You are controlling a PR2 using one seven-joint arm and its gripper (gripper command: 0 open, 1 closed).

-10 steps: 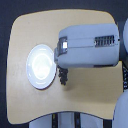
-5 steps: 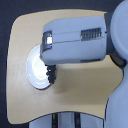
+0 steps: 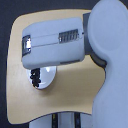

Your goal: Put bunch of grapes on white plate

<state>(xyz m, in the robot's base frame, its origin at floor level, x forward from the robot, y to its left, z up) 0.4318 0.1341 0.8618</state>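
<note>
The white plate [image 3: 48,79] lies on the tan table, and my grey arm covers its upper part. A dark, lumpy cluster, the bunch of grapes [image 3: 35,78], hangs just under the arm's end over the plate's left edge in the exterior view. My gripper [image 3: 34,74] is there, mostly hidden beneath the arm's casing, and appears shut on the grapes. I cannot tell whether the grapes touch the plate.
The rounded tan table [image 3: 65,97] extends to the exterior view's left and bottom, with dark floor beyond its edge. My arm's bulky grey shoulder [image 3: 112,60] fills the exterior view's right side.
My arm has swept towards the exterior view's left with the dark cluster under its end, from beside the plate to over it. The arm now looks larger in view.
</note>
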